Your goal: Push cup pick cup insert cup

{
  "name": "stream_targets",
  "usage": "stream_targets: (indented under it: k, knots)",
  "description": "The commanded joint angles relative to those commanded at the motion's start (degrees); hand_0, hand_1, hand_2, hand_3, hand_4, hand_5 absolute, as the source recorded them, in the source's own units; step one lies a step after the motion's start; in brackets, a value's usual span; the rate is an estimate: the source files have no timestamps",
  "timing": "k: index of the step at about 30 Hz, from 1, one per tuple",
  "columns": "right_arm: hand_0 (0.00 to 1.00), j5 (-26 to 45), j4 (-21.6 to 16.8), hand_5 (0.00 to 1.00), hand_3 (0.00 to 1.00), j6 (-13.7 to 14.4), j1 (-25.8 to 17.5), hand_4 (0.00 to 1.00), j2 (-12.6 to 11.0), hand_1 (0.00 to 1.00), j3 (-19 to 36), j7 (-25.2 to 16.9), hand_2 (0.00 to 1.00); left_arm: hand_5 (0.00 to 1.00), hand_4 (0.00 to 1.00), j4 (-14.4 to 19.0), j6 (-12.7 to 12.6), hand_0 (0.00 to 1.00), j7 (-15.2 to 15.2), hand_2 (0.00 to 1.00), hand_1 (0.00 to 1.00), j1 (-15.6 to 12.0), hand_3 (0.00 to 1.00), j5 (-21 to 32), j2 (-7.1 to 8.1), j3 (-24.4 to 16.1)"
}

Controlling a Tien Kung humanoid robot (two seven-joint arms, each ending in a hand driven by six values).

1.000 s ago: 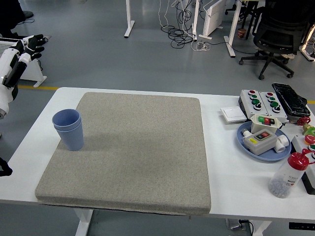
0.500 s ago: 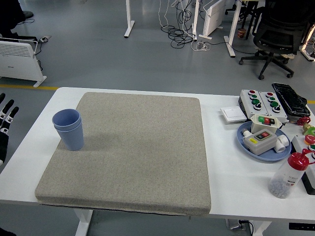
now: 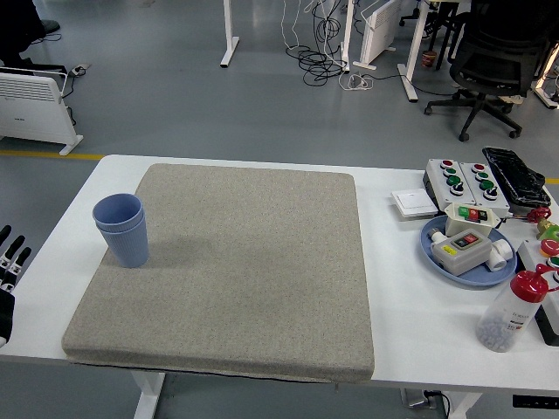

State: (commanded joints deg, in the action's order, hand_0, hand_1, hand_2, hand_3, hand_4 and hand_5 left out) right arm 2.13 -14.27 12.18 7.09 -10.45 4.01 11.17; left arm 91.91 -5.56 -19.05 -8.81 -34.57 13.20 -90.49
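Observation:
Two blue cups (image 3: pixel 120 228) stand nested, one inside the other, upright on the left part of the grey mat (image 3: pixel 244 262). My left hand (image 3: pixel 9 262) shows only at the picture's left edge, beside the table and well left of the cups, its black fingers spread and holding nothing. My right arm is out of view.
On the right side of the white table (image 3: pixel 410 323) sit a blue plate (image 3: pixel 434 254) with plastic bottles, a grey control box (image 3: pixel 460 179), a white switch plate (image 3: pixel 413 203) and a red-capped bottle (image 3: pixel 514 310). An office chair (image 3: pixel 493 61) stands on the floor behind.
My left hand has dropped from high at the upper left edge down to the lower left edge. The cups have not moved.

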Motion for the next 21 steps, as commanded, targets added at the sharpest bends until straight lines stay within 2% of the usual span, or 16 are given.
stream_targets:
  k: [13, 14, 19, 20, 21]
  knots:
    - [0.712, 1.36, 0.01, 0.467, 0.581, -0.05, 0.51, 0.116, -0.07, 0.653, -0.71, -0.36, 0.681, 0.998, 0.645, -0.96, 1.29, 0.883, 1.99, 0.933, 0.893, 0.05, 0.891, -0.11, -0.6, 3.06]
    - [0.712, 1.32, 0.02, 0.466, 0.581, -0.05, 0.55, 0.116, -0.09, 0.653, -0.71, -0.37, 0.681, 0.998, 0.639, -1.05, 1.42, 0.923, 2.2, 0.961, 0.918, 0.0, 0.927, -0.31, -0.66, 3.27]
    - [0.712, 1.28, 0.05, 0.466, 0.581, -0.05, 0.69, 0.116, -0.19, 0.653, -0.71, -0.38, 0.681, 0.998, 0.639, -1.65, 1.75, 0.923, 3.28, 0.961, 0.918, 0.26, 0.927, -1.73, -0.86, 3.7]
    - [0.713, 1.24, 0.06, 0.463, 0.581, -0.06, 0.71, 0.116, -0.21, 0.652, -0.69, -0.37, 0.682, 0.998, 0.635, -1.81, 1.77, 0.963, 3.5, 0.988, 0.941, 0.36, 0.954, -2.12, -0.87, 3.74]
    - [0.713, 1.22, 0.06, 0.463, 0.581, -0.06, 0.72, 0.116, -0.21, 0.652, -0.68, -0.36, 0.682, 0.998, 0.635, -1.87, 1.77, 0.963, 3.57, 0.988, 0.941, 0.4, 0.954, -2.27, -0.88, 3.75]
